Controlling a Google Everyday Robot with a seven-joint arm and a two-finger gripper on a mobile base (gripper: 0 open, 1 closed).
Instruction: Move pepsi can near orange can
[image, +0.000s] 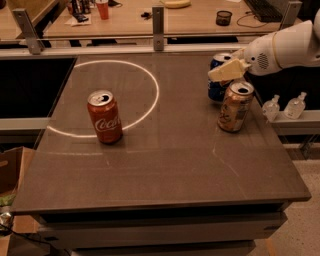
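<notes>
Three cylindrical metal cans are seen on the smooth dark table (175, 165). The pepsi can (215, 89) is placed far right, just behind the orange can (235, 106). A red cola can (105, 116) is set well apart, on a thin white ring (150, 75). The cream gripper (227, 70) is held at the pepsi can's top; clamped or released cannot be told.

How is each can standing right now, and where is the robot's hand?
pepsi can: upright on the table, just behind the orange can, partly hidden by the gripper.
orange can: upright, top open, near the table's right edge.
Coca-Cola can: upright, top open, alone on the left.
gripper: at the pepsi can's upper part, above the orange can.
</notes>
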